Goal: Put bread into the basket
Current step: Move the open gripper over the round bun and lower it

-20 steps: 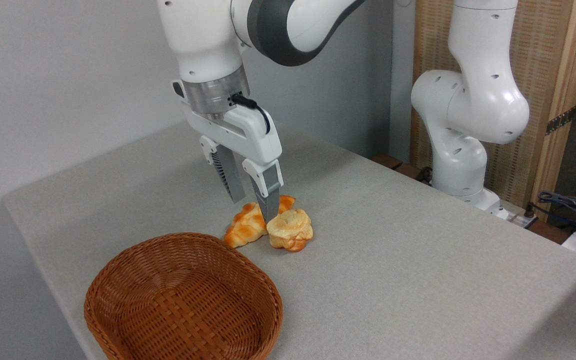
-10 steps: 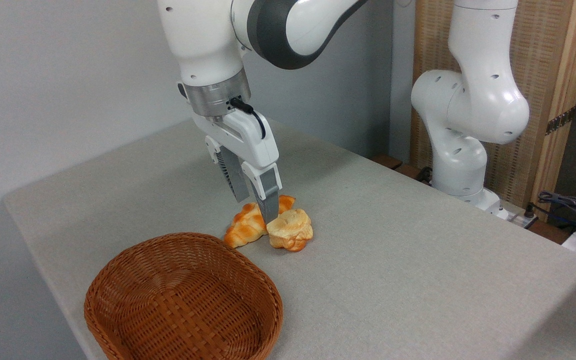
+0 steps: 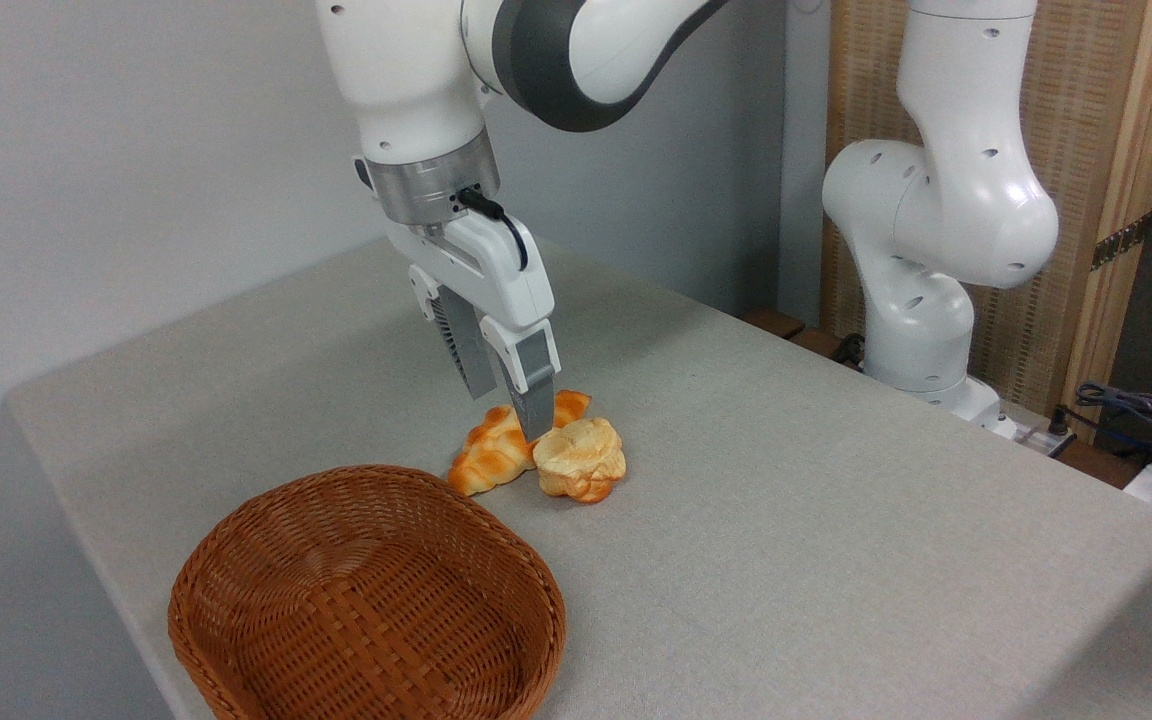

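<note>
While the arm reaches down from the top of the view, the gripper (image 3: 508,415) hangs w/ its two grey fingers (image 3: 534,392) pointing at the table (image 3: 836,520), jaws fully open and nothing between them; the front fingertip sits in front of the braided loaf (image 3: 494,452), at the seam where loaf and bread meet, but whether it touches either I cannot tell. The bread (image 3: 581,459), a small puffy bun w/ a pale cream top and browner lumpy edges, lies on the table near the middle of the view, at approx 4 o'clock from the fingertips. It is pressed against the orange-brown braided loaf, which lies at its 9 o'clock and curls behind it toward 12. The basket (image 3: 366,600), reddish-brown wicker, oval and shallow, sits at approx 7 o'clock from the bread, near the table's front-left edge, its rim right up against the braided loaf's left end; nothing lies in it. At 3 o'clock from the gripper, beyond the table's far edge, stands the arm's white base (image 3: 926,300), w/ cables (image 3: 1136,410) further right at the frame edge
</note>
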`<state>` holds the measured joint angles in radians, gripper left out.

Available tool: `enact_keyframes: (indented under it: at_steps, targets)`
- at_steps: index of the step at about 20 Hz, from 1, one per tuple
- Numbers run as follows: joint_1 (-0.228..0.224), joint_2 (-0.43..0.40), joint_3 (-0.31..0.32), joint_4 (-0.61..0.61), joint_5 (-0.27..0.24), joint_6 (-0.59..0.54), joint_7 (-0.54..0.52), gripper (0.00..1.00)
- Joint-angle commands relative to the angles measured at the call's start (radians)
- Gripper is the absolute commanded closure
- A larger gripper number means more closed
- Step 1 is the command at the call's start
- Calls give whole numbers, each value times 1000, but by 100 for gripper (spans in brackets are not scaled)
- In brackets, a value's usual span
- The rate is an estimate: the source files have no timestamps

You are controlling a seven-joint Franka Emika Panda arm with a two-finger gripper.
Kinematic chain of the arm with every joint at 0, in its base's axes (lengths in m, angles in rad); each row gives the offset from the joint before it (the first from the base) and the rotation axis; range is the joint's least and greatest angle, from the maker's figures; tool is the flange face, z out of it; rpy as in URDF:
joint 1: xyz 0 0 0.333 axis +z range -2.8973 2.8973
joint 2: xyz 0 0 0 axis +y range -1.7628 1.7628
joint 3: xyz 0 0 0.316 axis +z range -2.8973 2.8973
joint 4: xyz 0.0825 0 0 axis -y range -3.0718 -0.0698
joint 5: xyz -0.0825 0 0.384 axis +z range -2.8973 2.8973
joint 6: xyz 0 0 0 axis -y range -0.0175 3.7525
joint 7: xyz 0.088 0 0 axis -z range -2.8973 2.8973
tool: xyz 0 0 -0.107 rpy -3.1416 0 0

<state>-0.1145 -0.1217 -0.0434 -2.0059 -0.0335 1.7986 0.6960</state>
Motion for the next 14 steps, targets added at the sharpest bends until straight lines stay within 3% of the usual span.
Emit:
enact_keyframes:
  at_steps: [1,14]
  targets:
    - [-5,-29,5,-11,-14,-19,19,0]
    - [-7,-29,5,-28,-12,-22,34,0]
